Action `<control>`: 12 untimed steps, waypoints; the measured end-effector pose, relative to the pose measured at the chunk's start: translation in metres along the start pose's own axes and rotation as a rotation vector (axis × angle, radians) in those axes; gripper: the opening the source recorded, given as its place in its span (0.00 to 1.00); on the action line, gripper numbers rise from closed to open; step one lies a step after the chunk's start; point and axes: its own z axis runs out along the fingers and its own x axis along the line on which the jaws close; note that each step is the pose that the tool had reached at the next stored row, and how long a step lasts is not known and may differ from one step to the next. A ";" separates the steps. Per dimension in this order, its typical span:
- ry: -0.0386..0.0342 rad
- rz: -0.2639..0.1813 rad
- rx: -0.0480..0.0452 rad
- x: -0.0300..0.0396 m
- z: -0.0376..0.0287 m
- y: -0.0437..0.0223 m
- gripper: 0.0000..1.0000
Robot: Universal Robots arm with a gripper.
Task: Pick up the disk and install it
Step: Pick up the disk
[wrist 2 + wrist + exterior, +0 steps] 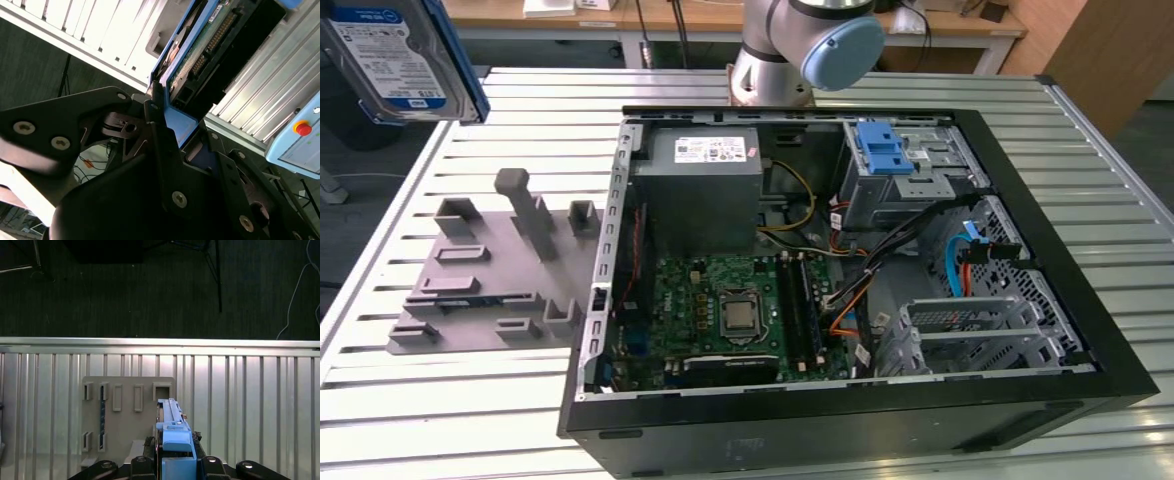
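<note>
The claw is clamped on the disk, pinching the blue carrier frame at one end, so the pick-up looks done. In the first wrist view the disk hangs edge-on above the grey holder block, which sits with its slots and posts on the slatted table. In the exterior view the disk is high in the air at the exterior view's left, well apart from the open computer case (the installing, I judge, is all left to do). Farther in, the metal drive cage with its blue latch piece sits in the case's far corner. Loose cables trail just beside the cage, and the case's left wall lies between disk and cage.
</note>
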 end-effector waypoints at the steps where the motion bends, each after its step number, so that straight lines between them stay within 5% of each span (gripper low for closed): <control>1: 0.0000 0.000 0.0000 0.0000 -0.0004 0.0000 0.36; 12: 0.0000 0.000 0.0000 -0.0001 -0.0055 0.0001 0.36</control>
